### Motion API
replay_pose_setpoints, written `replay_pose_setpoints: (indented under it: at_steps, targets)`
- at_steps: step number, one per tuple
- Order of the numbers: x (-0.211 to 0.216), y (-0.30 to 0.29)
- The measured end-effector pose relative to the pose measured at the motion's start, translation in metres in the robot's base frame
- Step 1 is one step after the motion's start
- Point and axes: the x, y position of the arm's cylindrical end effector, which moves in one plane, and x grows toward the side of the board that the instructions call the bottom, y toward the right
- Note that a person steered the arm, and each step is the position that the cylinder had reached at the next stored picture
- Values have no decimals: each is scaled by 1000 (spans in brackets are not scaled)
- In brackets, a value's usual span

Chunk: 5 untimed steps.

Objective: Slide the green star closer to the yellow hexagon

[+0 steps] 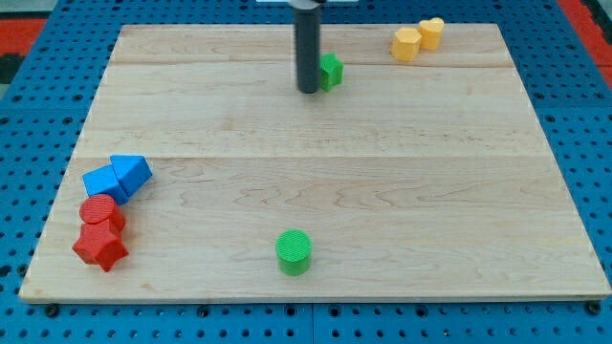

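Note:
The green star (331, 71) lies near the view's top, a little right of centre, partly hidden by my rod. My tip (308, 90) rests on the board just left of the star, touching or almost touching it. The yellow hexagon (406, 44) sits at the view's top right, well to the right of the star. A yellow heart-like block (431, 32) touches the hexagon on its right.
A green cylinder (294, 251) stands near the view's bottom centre. At the left are a blue cube-like block (103, 182), a blue triangular block (132, 172), a red cylinder (100, 212) and a red star (99, 247), clustered near the wooden board's edge (57, 229).

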Motion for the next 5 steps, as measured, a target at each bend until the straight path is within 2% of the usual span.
replay_pose_setpoints:
  at_steps: [1, 2, 3, 4, 5]
  targets:
    - [-29, 49]
    - [-29, 53]
    - [23, 23]
    - [-30, -19]
    - [-66, 2]
